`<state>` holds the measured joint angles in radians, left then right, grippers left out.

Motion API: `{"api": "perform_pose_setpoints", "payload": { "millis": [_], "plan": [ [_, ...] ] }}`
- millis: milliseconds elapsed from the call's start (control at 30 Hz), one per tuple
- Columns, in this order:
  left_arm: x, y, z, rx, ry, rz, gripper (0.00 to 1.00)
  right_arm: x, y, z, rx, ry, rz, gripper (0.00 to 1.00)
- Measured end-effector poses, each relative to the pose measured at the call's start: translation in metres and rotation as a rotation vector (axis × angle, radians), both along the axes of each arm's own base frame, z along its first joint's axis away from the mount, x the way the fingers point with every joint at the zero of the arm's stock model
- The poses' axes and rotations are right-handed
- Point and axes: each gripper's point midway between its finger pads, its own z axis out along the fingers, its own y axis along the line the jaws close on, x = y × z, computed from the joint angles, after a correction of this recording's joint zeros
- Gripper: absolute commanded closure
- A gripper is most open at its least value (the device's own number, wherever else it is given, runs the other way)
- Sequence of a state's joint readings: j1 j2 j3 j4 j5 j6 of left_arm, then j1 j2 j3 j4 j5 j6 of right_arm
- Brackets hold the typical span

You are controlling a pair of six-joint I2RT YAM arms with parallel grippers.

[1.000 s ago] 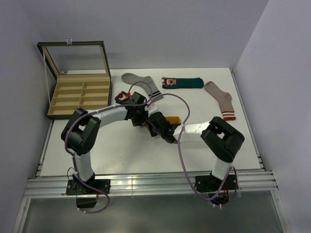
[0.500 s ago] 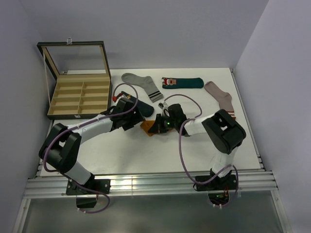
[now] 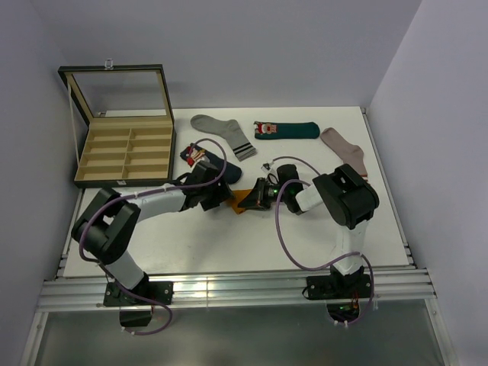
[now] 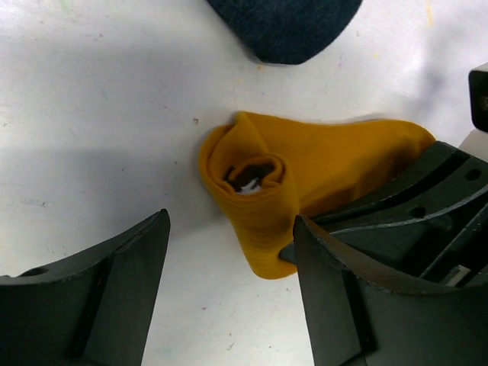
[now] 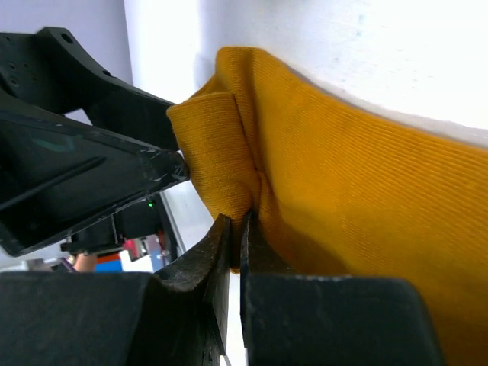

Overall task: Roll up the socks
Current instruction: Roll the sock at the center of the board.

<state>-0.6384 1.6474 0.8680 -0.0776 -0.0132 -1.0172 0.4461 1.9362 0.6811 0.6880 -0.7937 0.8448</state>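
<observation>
The mustard-orange sock (image 4: 320, 171) lies on the white table, its cuff end wound into a loose roll (image 4: 255, 194). My left gripper (image 4: 229, 293) stands open just short of that roll, one finger (image 4: 114, 297) on each side, touching nothing. My right gripper (image 5: 240, 229) is shut, pinching a fold of the mustard sock (image 5: 351, 175) beside the roll. From above, both grippers (image 3: 223, 195) (image 3: 259, 195) meet at the sock (image 3: 242, 201) mid-table. The navy sock (image 3: 211, 162) lies behind my left gripper. The dark teal sock (image 3: 288, 130) lies flat at the back.
A grey striped sock (image 3: 225, 131) lies at the back, left of the teal one. A pinkish-beige sock (image 3: 347, 156) lies at the back right. An open wooden box with compartments (image 3: 126, 145) stands at the back left. The navy sock's toe (image 4: 286, 27) is close ahead of my left gripper.
My left gripper has opened and moved in closer to the mustard sock's roll. The right gripper has turned in place and stays pinched on the sock.
</observation>
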Motion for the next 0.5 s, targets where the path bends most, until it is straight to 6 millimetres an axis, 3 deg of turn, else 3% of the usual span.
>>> {"api": "perform_pose_setpoints", "payload": {
  "millis": [500],
  "plan": [
    [0.005, -0.0099, -0.0065, -0.031, -0.006, -0.018, 0.33, 0.0016, -0.0023, -0.0028, 0.013, 0.065, -0.024, 0.91]
  ]
}}
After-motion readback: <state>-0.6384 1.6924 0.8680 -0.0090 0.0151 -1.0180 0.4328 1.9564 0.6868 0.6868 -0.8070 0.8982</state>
